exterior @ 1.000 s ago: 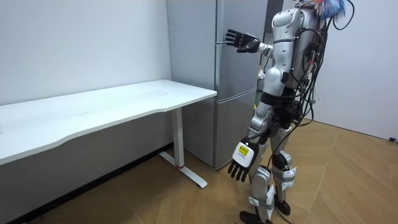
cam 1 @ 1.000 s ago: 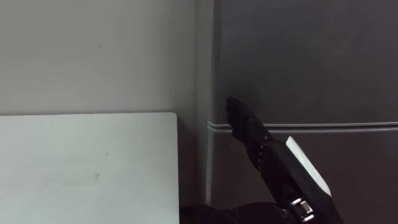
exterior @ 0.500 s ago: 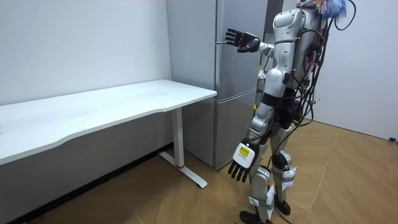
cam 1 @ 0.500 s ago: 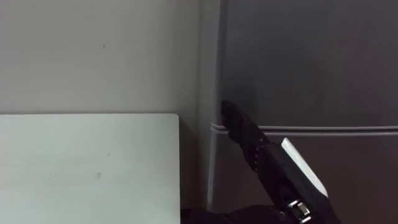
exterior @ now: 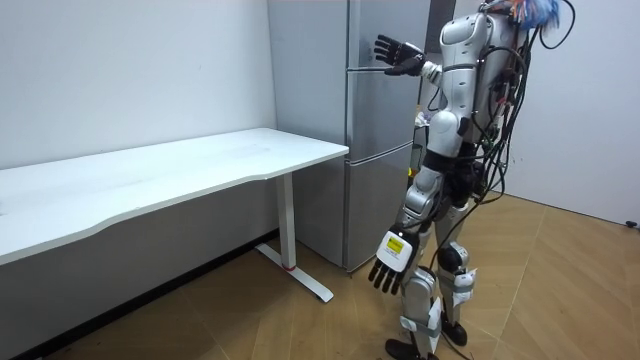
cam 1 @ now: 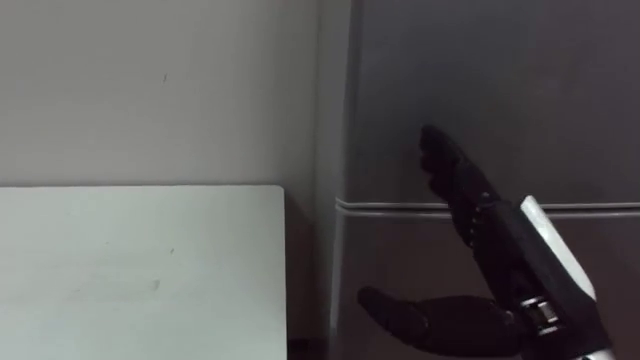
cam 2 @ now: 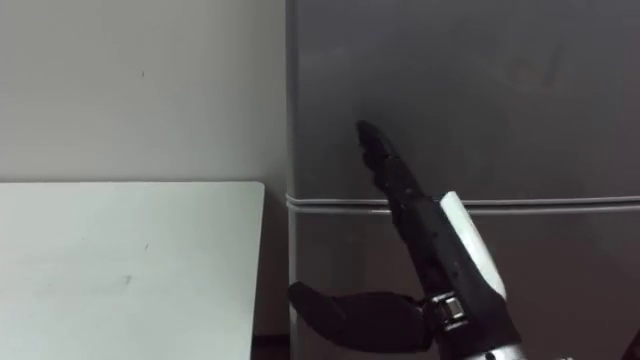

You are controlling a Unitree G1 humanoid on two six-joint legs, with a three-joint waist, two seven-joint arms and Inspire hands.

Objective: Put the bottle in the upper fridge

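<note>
Robot hand [cam 1: 478, 218] on the right, flat-open, empty, near upper fridge door [cam 1: 530, 70]

White table [exterior: 200, 160] against wall [exterior: 130, 70]; wooden floor [exterior: 560, 300].

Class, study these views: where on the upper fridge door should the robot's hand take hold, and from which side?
Probably its left vertical edge, just above the seam, approached from the table side. The upper fridge door has a flat face with no handle showing, so the open right hand would hook fingers round that edge.
</note>
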